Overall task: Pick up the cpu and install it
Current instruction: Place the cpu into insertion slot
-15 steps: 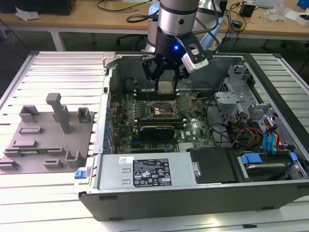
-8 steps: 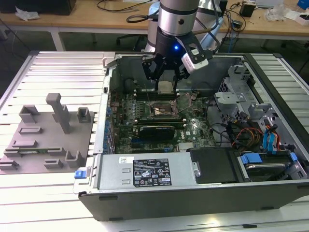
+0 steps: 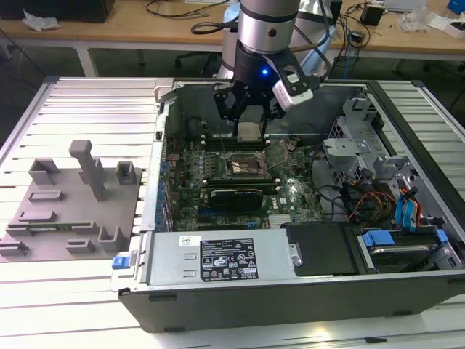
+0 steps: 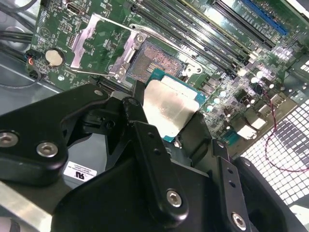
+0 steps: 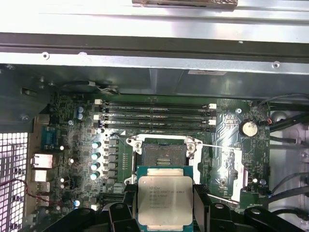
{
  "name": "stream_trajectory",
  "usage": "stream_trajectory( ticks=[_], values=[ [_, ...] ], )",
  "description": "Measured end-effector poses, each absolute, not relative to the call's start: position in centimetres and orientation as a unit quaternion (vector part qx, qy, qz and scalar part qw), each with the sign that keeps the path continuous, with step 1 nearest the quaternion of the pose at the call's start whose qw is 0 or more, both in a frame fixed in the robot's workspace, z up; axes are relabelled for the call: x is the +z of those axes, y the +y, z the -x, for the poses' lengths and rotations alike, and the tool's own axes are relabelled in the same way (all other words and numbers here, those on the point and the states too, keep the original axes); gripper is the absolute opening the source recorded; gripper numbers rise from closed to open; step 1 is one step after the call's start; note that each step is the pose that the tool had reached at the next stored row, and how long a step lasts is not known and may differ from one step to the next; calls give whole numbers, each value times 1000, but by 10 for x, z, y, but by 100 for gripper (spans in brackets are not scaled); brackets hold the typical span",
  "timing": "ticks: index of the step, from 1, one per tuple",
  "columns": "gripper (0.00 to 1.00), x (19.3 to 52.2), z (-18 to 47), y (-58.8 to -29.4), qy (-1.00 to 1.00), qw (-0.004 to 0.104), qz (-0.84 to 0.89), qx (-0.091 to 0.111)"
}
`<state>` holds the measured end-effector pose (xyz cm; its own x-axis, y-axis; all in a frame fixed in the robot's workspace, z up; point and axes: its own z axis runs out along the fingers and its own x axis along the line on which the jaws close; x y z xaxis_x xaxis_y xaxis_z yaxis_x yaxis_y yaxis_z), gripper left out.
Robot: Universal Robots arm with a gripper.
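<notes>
Hanging over the motherboard (image 3: 290, 193) inside the opened computer case (image 3: 305, 305), the gripper (image 3: 249, 125) is being shown with its black fingers (image 4: 136, 116) drawn narrow and pressing on two opposite edges of the cpu (image 4: 170, 107). The cpu is being held flat, with the silvery metal lid facing up and a green rim showing around it. Being close to square, it is offering no clear long axis. In the first wrist view its edges are being seen in line with those of the socket (image 5: 161, 153), and the lines of print on its lid are running parallel to the memory slots (image 5: 154, 116). It is being held clear of the board, near the socket but not seated in it. The socket is lying open, its dark centre exposed. The hinged metal plate (image 4: 94, 43) standing open beside the socket is being shown most plainly in the second wrist view. The wider surroundings are being given by the exterior view: the grey plastic tray (image 3: 73, 211) is lying on the ribbed table (image 3: 87, 109), well apart at the exterior view's left, and the power supply (image 3: 218, 258) is sitting along the case's near wall.
</notes>
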<state>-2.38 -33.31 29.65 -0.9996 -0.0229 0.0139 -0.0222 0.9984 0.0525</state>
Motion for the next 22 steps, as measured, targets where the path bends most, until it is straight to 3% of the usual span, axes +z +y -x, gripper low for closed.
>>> stream_trajectory(
  ticks=[22],
  values=[
    [55, 296, 24, -333, -983, 2, 179, -27]
  ],
)
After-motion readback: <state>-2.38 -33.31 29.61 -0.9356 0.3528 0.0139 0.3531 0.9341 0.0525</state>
